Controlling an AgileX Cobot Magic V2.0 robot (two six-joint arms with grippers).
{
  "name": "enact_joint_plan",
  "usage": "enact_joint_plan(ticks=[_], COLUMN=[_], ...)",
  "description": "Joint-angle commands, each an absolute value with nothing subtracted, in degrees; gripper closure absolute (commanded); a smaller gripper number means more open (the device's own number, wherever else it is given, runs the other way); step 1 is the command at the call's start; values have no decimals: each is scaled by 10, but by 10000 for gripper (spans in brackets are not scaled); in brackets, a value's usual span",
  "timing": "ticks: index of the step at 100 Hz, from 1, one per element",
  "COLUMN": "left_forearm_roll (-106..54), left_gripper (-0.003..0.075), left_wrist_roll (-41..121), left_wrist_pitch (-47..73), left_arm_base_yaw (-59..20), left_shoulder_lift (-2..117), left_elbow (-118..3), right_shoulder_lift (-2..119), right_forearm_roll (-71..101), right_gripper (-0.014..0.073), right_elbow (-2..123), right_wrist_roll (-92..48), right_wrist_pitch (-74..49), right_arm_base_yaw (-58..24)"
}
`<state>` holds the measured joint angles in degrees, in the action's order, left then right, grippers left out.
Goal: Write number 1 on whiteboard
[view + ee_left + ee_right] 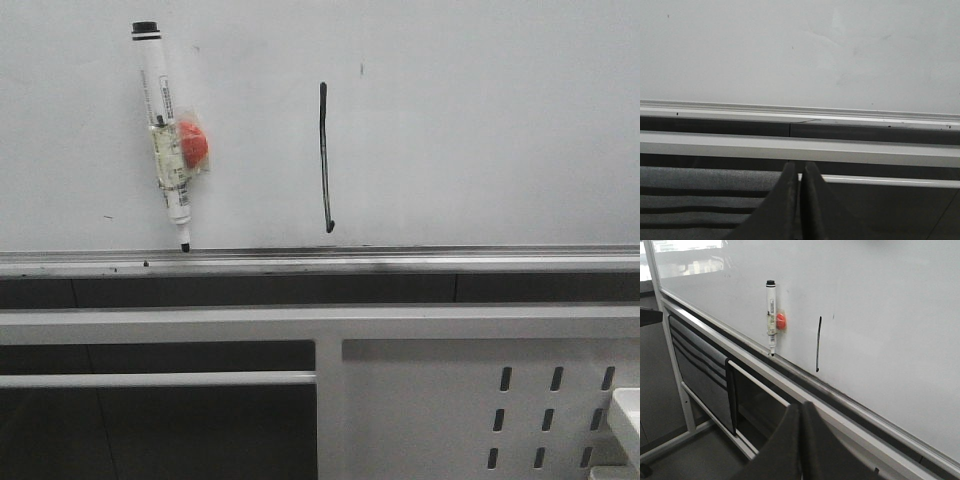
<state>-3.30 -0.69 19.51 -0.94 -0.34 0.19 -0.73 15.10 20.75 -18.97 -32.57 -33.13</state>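
On the whiteboard (480,130), the number 1 (325,157) stands at three o'clock from the marker (164,135). Both my pincers, left pincer (800,200) and right pincer (801,440), are closed, holding nothing. I think brushing wet ink would smear it.

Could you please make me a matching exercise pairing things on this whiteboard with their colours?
Things:
1. number 1
2. marker barrel
3. blob taped to the marker
4. tray rail

Colours:
A. red-orange
B. silver
C. black
D. white

Pairs: 1-C, 2-D, 3-A, 4-B
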Motion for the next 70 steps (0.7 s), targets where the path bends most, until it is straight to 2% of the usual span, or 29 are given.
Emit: enact_joint_plan(ticks=[1, 70], left_forearm_roll=[-30, -30], left_gripper=[740, 740], left_wrist_roll=[-13, -13], left_wrist_pitch=[167, 167], left_arm_base_yaw=[-7, -7], left_shoulder_lift=[-17, -17], left_elbow=[22, 22], right_shoulder_lift=[-12, -12], right_forearm_roll=[151, 157], right_gripper=[648, 648], right_elbow=[220, 220], right_wrist_roll=[-189, -189], right_wrist_pitch=[-283, -294], right_arm_base_yaw=[-328, -328])
